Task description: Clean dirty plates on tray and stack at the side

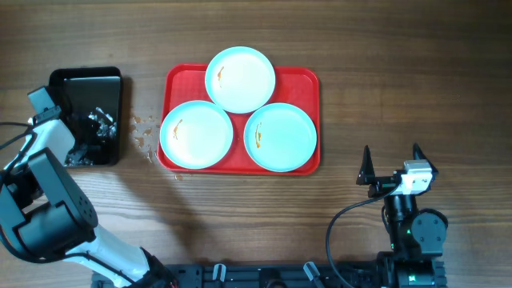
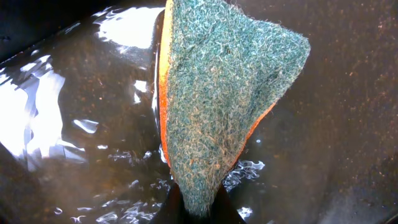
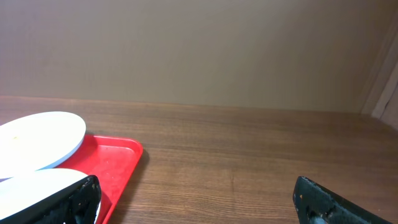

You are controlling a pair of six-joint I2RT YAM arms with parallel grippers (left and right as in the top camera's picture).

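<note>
Left of the red tray (image 1: 180,80), down inside the black tray (image 1: 58,84): clamping the left claw (image 2: 198,210) shut on a green-and-orange sponge (image 2: 217,106). Right of the red tray, nearer the robot: holding the right claw (image 1: 392,166) wide open above the tabletop (image 1: 432,72), gripping nothing. On the red tray: carrying three plates (image 1: 196,134), all showing small orange smears, with the far one touching both near ones and overhanging the tray's far rim.
</note>
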